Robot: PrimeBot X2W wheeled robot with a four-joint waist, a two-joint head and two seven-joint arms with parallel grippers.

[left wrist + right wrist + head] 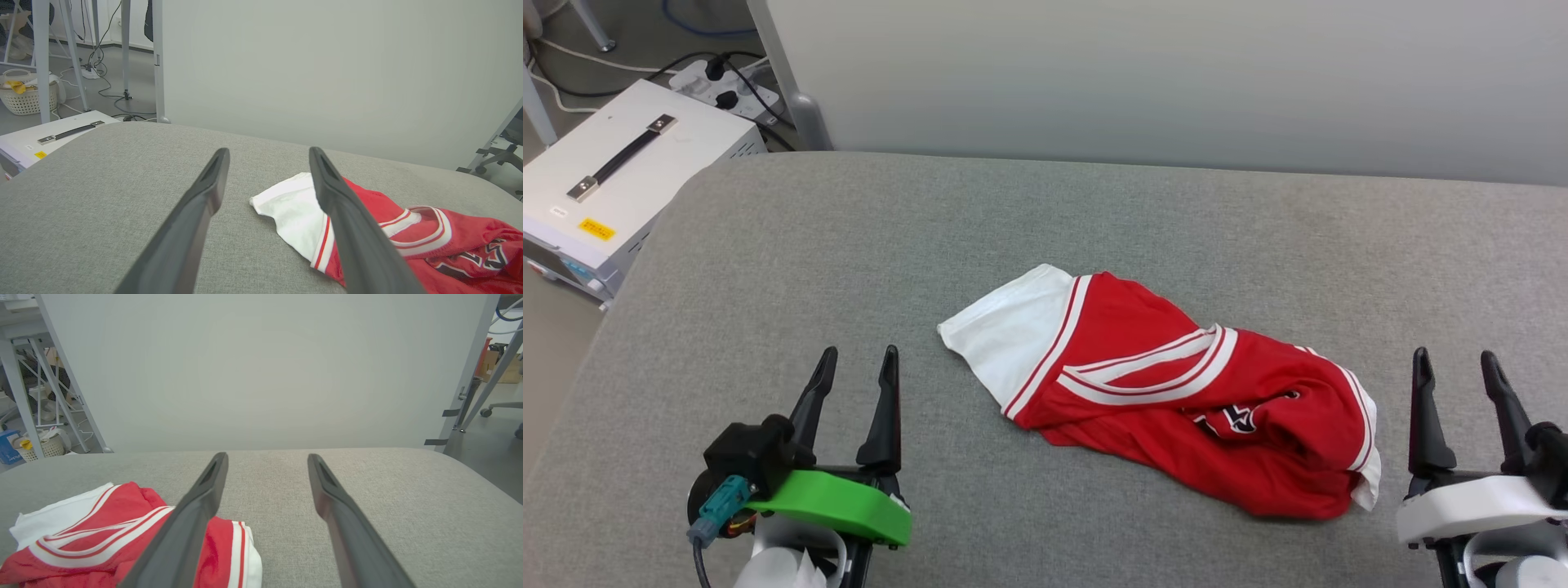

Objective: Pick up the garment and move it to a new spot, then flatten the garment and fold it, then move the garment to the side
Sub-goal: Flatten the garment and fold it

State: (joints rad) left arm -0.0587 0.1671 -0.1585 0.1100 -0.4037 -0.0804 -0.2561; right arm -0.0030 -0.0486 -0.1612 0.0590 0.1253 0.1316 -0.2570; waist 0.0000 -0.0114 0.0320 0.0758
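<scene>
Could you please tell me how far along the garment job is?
Nothing looks done: the garment lies crumpled on the grey surface. Nothing is in hand: the left gripper and right gripper sit open, clear of it. Pickup, moving, flattening, folding all remain.

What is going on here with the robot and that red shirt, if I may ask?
A red and white garment lies bunched up on the grey padded table in front of the robot. Nothing is handling it at this moment. The left claw and the right claw rest open, one on either side of the garment and clear of the cloth. The garment is neither flat nor folded, so the pick-up has not yet begun.
</scene>
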